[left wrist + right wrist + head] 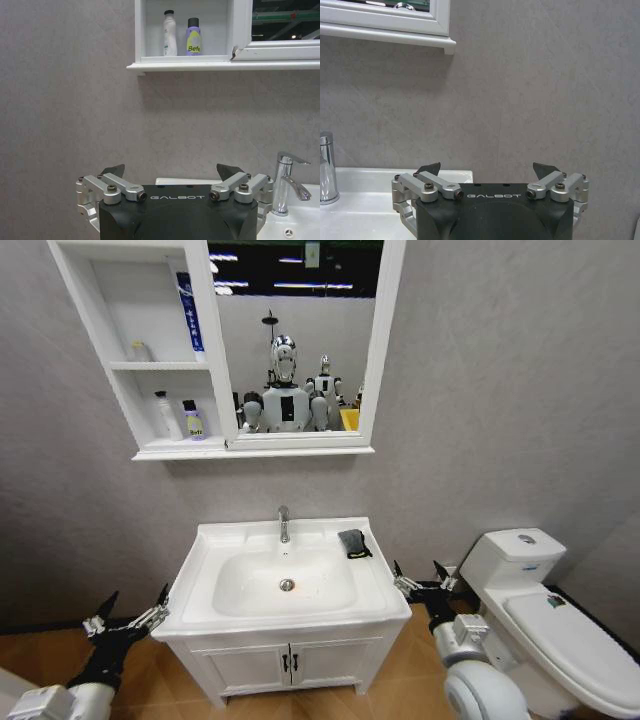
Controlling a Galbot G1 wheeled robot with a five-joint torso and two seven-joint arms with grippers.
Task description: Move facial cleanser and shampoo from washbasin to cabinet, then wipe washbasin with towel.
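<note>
L pincer (pixel 128 612) sits lower left of the head view, just beside the basin's (pixel 375 575) left edge, fingers spread wide, holding nothing, touching nothing. In its own wrist view the L pincer (pixel 171 172) shows both black tips apart w/ bare wall between them.

R pincer (pixel 419 575) is lower right of centre, just beside the basin's right edge, between it and the toilet (pixel 560 625); also wide open, empty. Wrist view of the R pincer (pixel 487 170): tips well apart, basin corner (pixel 395 175) behind.

Cabinet (pixel 130 365), upper left of frame, joined to the mirror (pixel 295 340). Bottom shelf: white bottle (pixel 167 415) w/ dark cap and purple bottle (pixel 193 420) w/ black cap, both upright, side by side. Same pair in the L wrist view: white bottle (pixel 170 34), purple bottle (pixel 193 37). Upper shelves: a blue-and-white tube (pixel 188 310) standing at the right wall; a small pale item (pixel 138 350) on the middle shelf, can't tell what.

Basin bowl is bare apart from the drain (pixel 287 585); tap (pixel 284 524) at the back centre. Towel (pixel 353 543), dark, folded, lies on the rim's back right corner, near the R pincer but apart from it.
</note>
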